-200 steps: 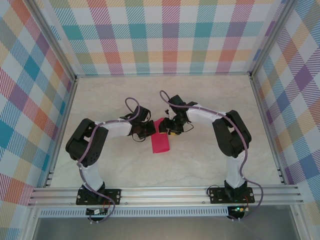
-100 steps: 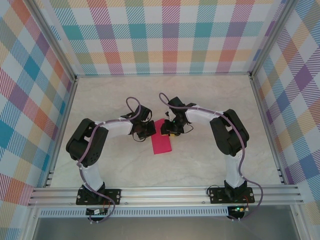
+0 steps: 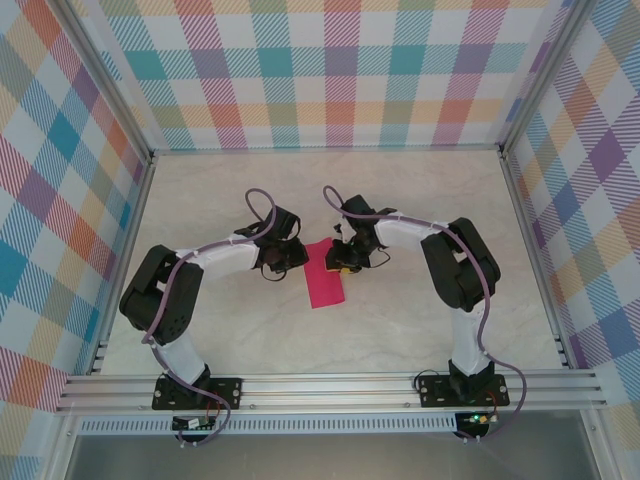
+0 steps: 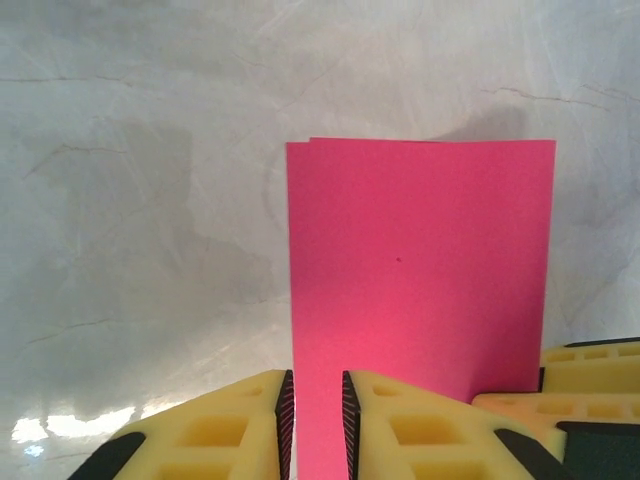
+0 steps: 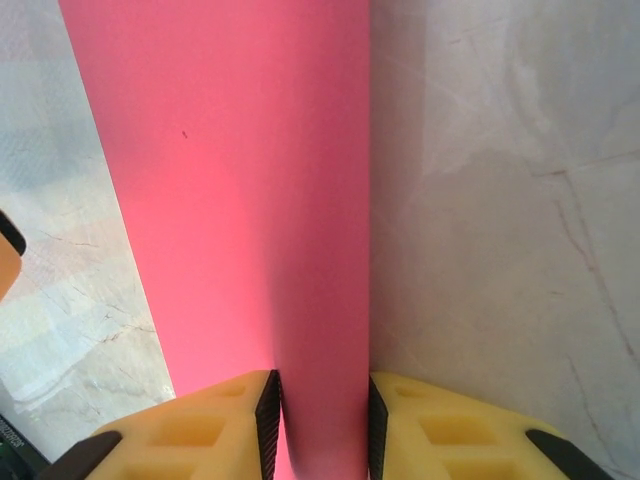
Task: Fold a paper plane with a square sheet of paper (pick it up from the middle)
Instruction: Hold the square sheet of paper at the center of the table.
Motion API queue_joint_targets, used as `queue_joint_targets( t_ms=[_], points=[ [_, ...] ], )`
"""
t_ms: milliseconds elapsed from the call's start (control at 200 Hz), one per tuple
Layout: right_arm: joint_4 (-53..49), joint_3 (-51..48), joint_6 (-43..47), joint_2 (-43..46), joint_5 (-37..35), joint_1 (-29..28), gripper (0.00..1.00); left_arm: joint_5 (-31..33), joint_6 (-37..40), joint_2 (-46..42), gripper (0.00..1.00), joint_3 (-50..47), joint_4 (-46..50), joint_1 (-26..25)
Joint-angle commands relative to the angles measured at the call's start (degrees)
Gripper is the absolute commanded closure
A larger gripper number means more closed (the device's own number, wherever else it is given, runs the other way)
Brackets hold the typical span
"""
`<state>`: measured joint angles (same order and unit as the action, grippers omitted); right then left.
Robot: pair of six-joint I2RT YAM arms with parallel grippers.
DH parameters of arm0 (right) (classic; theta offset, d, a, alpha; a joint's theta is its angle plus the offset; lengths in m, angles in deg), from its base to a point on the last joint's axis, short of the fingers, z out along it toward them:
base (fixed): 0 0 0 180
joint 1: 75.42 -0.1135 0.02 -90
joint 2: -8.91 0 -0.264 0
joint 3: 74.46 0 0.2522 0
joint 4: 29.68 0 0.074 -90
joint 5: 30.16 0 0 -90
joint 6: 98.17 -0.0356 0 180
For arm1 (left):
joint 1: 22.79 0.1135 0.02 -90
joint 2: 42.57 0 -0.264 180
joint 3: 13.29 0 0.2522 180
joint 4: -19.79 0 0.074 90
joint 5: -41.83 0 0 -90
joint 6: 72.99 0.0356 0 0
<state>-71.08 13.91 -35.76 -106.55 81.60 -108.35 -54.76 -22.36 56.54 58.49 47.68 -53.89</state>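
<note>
Out in the middle of the table [image 3: 210, 330] lies the pink sheet of paper [image 3: 325, 285], folded over into a tall rectangle. It is well clear of all four edges, with its long sides running from the far edge toward the near one. Both arms reach in over its far end, one from each side.

The left gripper [image 4: 315, 430] is at the sheet's left long edge. Its yellow fingers [image 4: 230, 435] stand a narrow slit apart, and the pink shows right through that slit, lying flat. The jaws are just ajar, with nothing clamped that I can see. At the far left corner the two layers sit a touch out of line, one peeking past the other.

The right gripper [image 5: 320, 430] comes in from the other side, along the right long edge. Its jaws are parted a little wider, and a shaded strip of the pink runs straight into the gap and fills it from pad to pad. I cannot tell whether that strip is pinched or only lies beneath.

From the left wrist camera, the right gripper's yellow fingers show at the sheet's right long edge, partly over the paper.
</note>
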Motion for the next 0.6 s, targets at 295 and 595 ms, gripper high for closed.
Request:
queue_joint_targets(
  t_ms=[295,595],
  points=[
    [3.5,-3.0,-0.5,-0.3,2.6,1.8,0.73,1.5,0.1,-2.4,0.73,0.2,2.8,-0.1],
    [7.0,-5.5,-3.0,-0.4,5.6,3.6,0.75,0.9,0.0,-2.3,0.72,0.3,2.6,-0.1]
  ],
)
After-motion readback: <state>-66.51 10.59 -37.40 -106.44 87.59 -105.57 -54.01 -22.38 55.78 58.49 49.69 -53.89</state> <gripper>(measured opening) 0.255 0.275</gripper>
